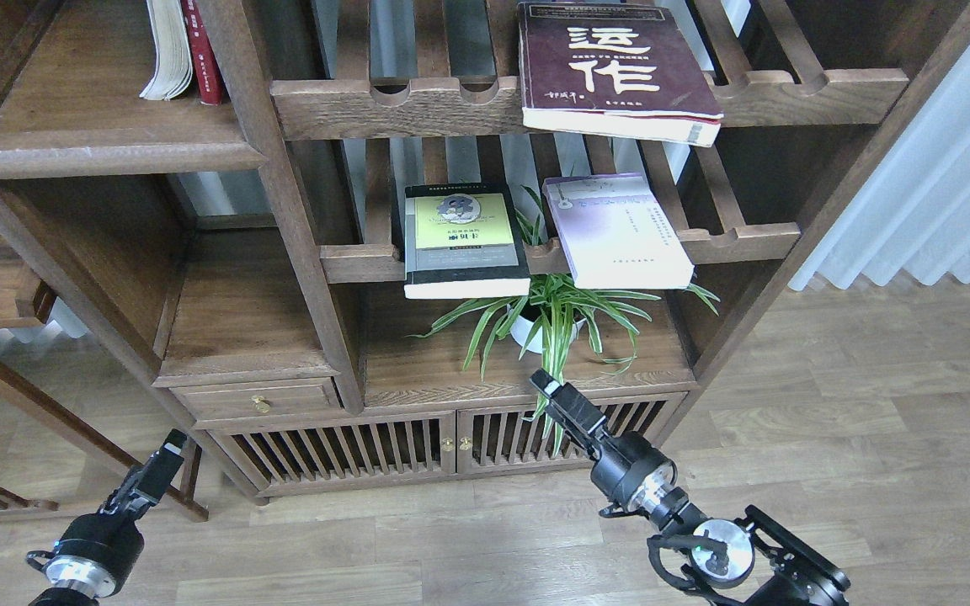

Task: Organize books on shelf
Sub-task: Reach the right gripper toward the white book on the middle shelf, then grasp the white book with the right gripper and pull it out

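The thick maroon book [620, 67] with big white characters lies flat on the upper slatted rack [418, 105], its corner jutting past the front rail. The black-grey book [461, 244] with the yellow-green panel and the pale lavender-white book [620, 231] lie flat side by side on the lower slatted rack [359, 261]. The solid dark-brown shelf board [106, 156] is at the upper left. My left gripper [167, 450] is low at the left, near the floor. My right gripper [548, 387] is in front of the cabinet, below the two lower books. Both hold nothing; their fingers cannot be told apart.
Two other books [182, 50], one pale, one red, stand at the shelf board's right end. A potted spider plant [548, 316] sits under the lower rack, just above my right gripper. Below are a drawer [258, 402] and slatted cabinet doors [367, 450]. A white curtain [940, 185] hangs at right.
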`<state>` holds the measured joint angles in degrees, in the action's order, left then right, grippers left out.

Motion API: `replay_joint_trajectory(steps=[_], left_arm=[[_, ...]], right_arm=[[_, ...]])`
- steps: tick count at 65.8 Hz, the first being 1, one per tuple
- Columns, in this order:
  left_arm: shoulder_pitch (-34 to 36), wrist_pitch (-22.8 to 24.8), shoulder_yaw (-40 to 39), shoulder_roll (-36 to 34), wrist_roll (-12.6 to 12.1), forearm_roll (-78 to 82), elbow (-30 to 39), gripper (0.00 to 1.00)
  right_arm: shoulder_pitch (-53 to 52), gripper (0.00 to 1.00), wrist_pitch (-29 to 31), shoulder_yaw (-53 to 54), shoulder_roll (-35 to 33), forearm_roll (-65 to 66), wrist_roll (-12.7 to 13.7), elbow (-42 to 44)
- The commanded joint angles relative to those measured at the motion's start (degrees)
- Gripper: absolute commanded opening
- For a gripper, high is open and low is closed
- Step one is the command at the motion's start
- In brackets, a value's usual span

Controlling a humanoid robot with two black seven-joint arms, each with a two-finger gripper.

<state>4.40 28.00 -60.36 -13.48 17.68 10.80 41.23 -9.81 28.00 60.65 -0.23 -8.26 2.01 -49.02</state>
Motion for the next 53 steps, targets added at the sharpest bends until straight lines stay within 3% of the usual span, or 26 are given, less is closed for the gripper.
replay_joint_trajectory(steps=[1,35,47,50,53], left_arm=[[0.2,0.0,-0.1,0.0,0.3,0.0,0.0,1.00],[0.3,0.0,-1.4,-0.2,0.7,-0.1,-0.8,1.00],[0.3,0.0,-1.3,-0.2,0.5,-1.7,-1.1,1.00],[0.3,0.0,-1.3,-0.4,0.3,-3.2,-1.1,1.00],[0.3,0.0,-1.3,-0.4,0.3,-3.9,-1.1,1.00]], right_arm=[[-1.9,0.99,0.0,3.1,0.2,-0.8,-0.9,-0.5],[-5.1,0.96,-1.3,7.6,0.2,-7.9,-1.1,-0.6],[-5.4,0.91,-8.6,7.6,0.2,-8.0,-6.4,-0.6],[-6.3,0.90,-12.9,7.5,0.2,-8.0,-8.0,-0.5],[-6.8,0.88,-15.2,7.6,0.2,-8.2,-8.1,-0.6]])
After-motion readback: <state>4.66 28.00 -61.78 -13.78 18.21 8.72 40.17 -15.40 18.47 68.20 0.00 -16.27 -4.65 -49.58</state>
